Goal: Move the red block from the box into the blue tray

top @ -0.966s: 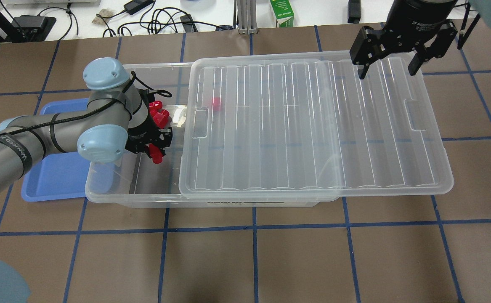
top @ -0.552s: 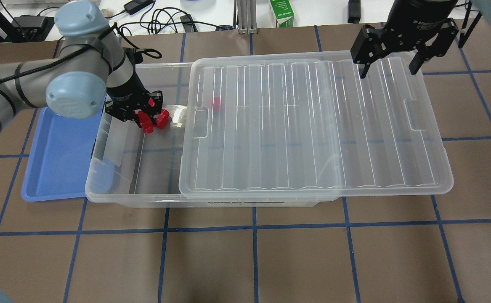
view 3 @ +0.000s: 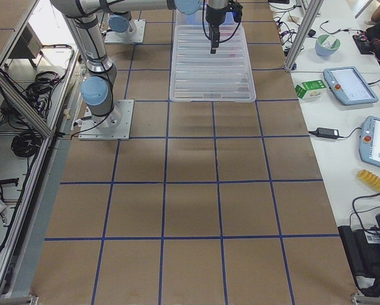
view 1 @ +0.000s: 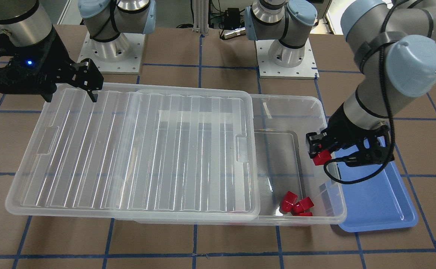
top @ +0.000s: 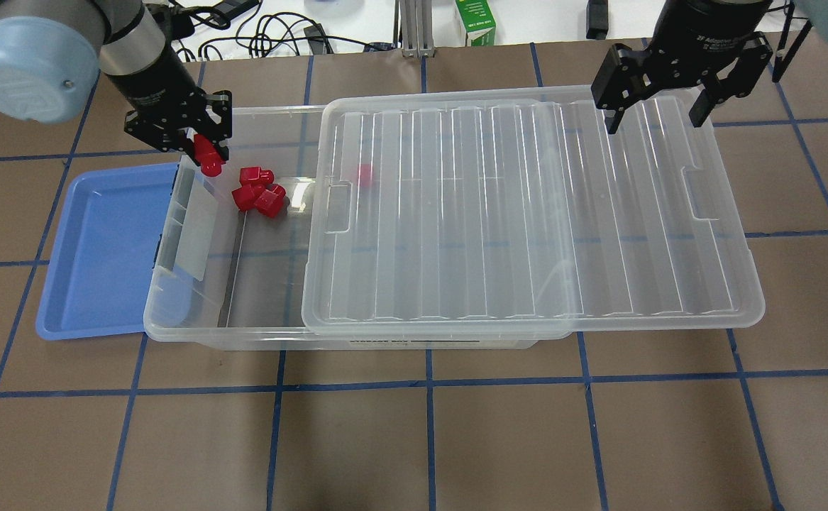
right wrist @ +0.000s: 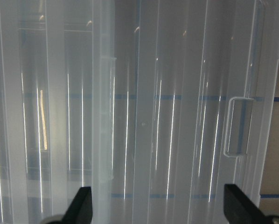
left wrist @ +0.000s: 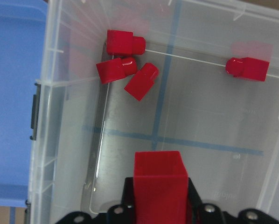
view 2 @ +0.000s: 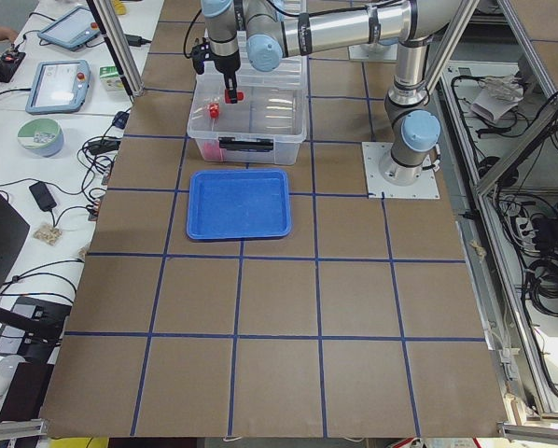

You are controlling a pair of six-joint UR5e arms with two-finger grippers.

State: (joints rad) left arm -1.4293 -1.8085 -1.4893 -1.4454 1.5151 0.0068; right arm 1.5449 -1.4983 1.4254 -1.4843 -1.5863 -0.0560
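Observation:
My left gripper (top: 203, 150) is shut on a red block (top: 208, 159) and holds it above the far left corner of the box (top: 215, 332), by the end wall next to the blue tray (top: 101, 248). In the front view the held red block (view 1: 321, 157) hangs over the box rim (view 1: 326, 123) beside the tray (view 1: 374, 198). The left wrist view shows the held red block (left wrist: 158, 179) over the box floor. Three red blocks (top: 257, 193) lie in the box's corner, and one more (top: 365, 174) under the lid (top: 527, 213). My right gripper (top: 653, 122) is open above the lid's far right part.
The ribbed lid is slid to the right, covers most of the box and overhangs its right end. A black latch (left wrist: 33, 112) sits on the box's end wall facing the tray. Cables and a green carton (top: 475, 21) lie beyond the table's far edge.
My left gripper has risen out of the box with the red block and moved toward the far left corner, near the tray. The right gripper has stayed still.

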